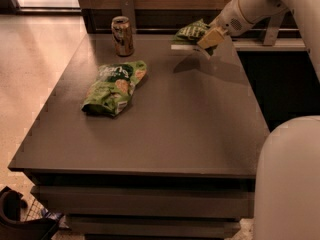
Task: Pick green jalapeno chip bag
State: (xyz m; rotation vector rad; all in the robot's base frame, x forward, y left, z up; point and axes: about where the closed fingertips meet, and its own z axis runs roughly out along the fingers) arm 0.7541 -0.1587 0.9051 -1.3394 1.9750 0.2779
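Note:
The green jalapeno chip bag [189, 35] is flat and dark green with white lettering and a pale edge strip. It hangs in the air above the far right part of the table [175, 129], with its shadow below it. My gripper [210, 38] is shut on the bag's right end, at the end of the white arm that reaches in from the upper right.
A bulkier, lighter green chip bag [114, 87] lies on the left half of the table. A brown soda can [122, 35] stands upright near the far left edge. A dark ledge runs behind the table. My white base [287, 184] fills the lower right.

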